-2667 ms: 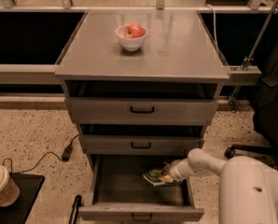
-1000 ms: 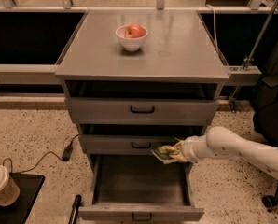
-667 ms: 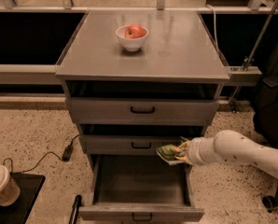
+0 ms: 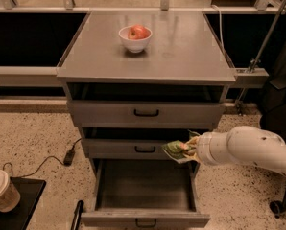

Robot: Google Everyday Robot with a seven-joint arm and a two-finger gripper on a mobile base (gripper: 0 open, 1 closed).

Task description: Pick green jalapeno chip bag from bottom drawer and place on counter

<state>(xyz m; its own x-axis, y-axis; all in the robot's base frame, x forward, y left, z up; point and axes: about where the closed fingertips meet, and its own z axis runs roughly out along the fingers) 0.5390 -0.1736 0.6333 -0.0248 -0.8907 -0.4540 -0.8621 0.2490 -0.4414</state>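
The green jalapeno chip bag (image 4: 174, 150) is held in my gripper (image 4: 187, 149), in front of the middle drawer and above the right side of the open bottom drawer (image 4: 145, 188). My white arm reaches in from the right. The bottom drawer is pulled out and its inside looks bare. The counter (image 4: 181, 51) is the grey top of the cabinet, well above the bag.
A white bowl with a red apple (image 4: 135, 36) stands at the counter's back middle. The top drawer (image 4: 146, 113) and the middle drawer (image 4: 133, 148) are partly open. A paper cup (image 4: 2, 190) stands on a black tray at the lower left. A cable (image 4: 52, 159) lies on the floor.
My gripper has lifted the green bag out of the bottom drawer to the height of the middle drawer, then drifted slightly right. The drawer now looks bare.
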